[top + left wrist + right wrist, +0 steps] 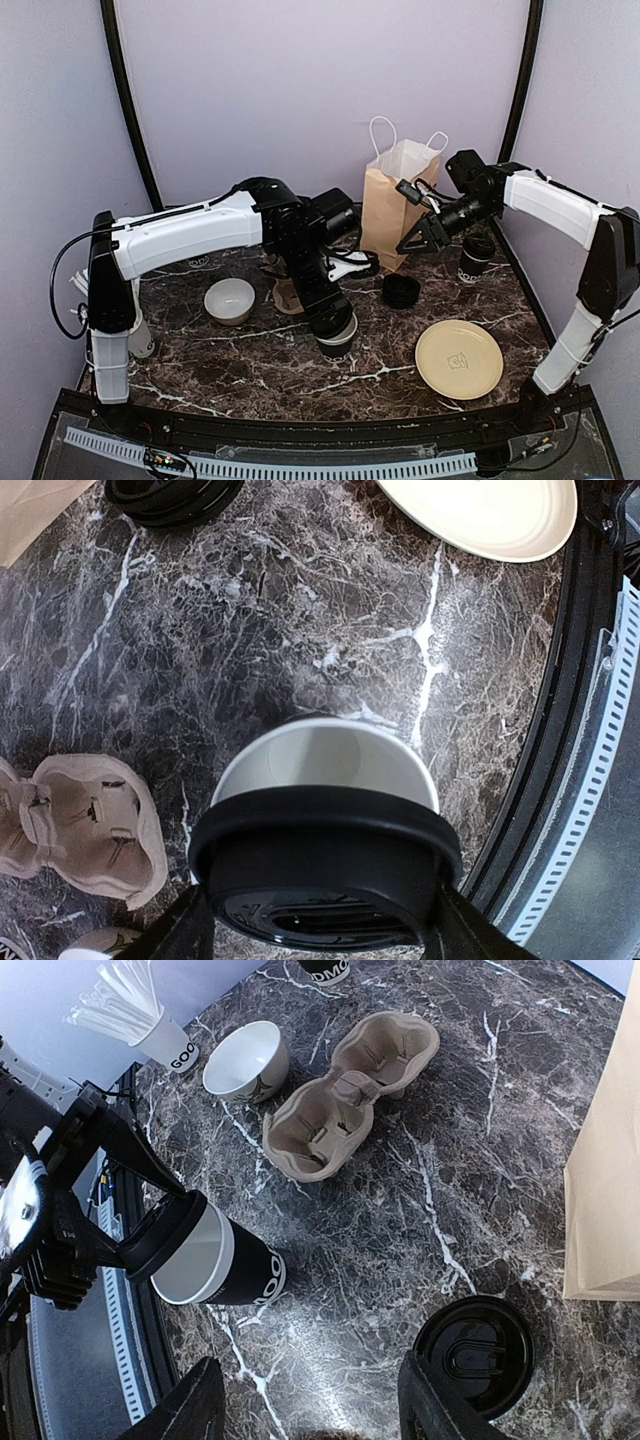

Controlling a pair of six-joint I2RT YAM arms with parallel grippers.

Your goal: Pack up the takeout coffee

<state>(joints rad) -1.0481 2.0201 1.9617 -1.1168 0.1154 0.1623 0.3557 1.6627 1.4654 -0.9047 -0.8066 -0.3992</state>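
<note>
Little was packed: the left claw [320,925] gripped a black plastic lid [325,840], unseated, over a tilted black paper cup [245,1278] on the marbled desk [250,630], the other lidded black cup [477,255] stood beside the brown paper bag [393,205], the pulp carrier [345,1095] lay empty, and the right claw [312,1410] hung apart.

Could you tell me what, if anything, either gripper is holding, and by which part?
The left gripper holds a black lid by opposite sides of its rim; the right gripper holds nothing.
</note>
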